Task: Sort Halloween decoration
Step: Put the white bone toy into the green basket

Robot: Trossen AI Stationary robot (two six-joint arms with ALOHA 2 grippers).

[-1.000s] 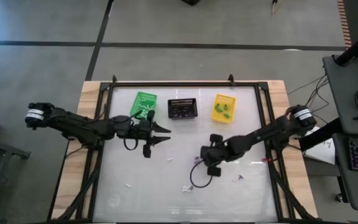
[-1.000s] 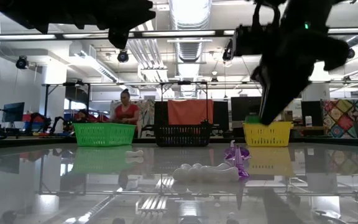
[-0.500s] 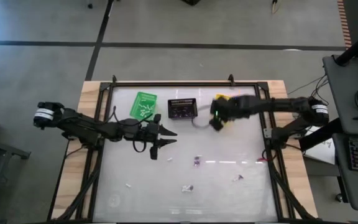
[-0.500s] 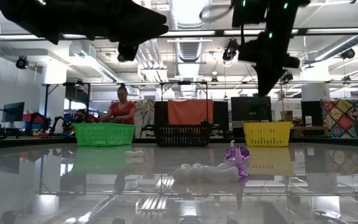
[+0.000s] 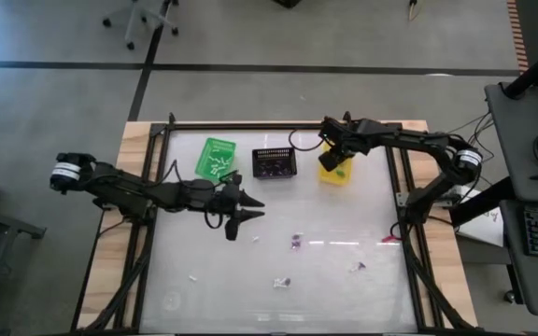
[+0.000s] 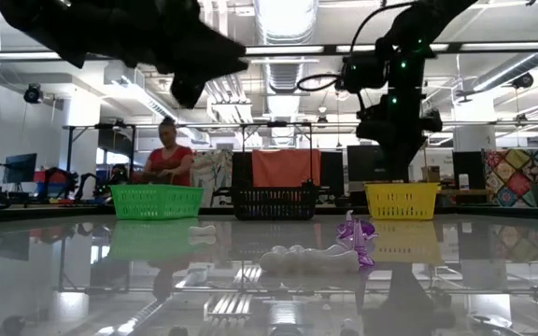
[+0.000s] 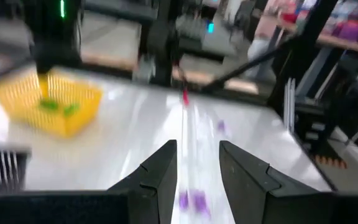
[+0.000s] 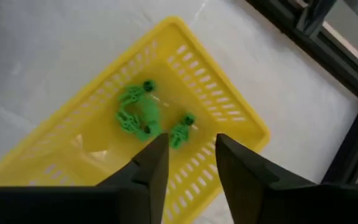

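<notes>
- Nearest the front edge of the table, loose trinkets lie scattered on the glass: a white trinket, a second white one further to the left, and a small purple one towards the right.
- A little further in, a purple trinket sits near the middle of the table, with a small white piece to its left; in the low view the purple trinket stands just behind a lumpy white one.
- The left gripper hangs above the glass left of centre, well clear of the trinkets, its two fingers spread apart with nothing between them.
- Along the far side stand three small baskets in a row: a green basket with white pieces in it, a black basket in the middle, and a yellow basket on the right.
- The right gripper is over the yellow basket; its fingers stand apart and hold nothing.
- Green trinkets lie on the floor of the yellow basket, directly below that gripper.
- Beyond the table, a person stands behind the green basket.
</notes>
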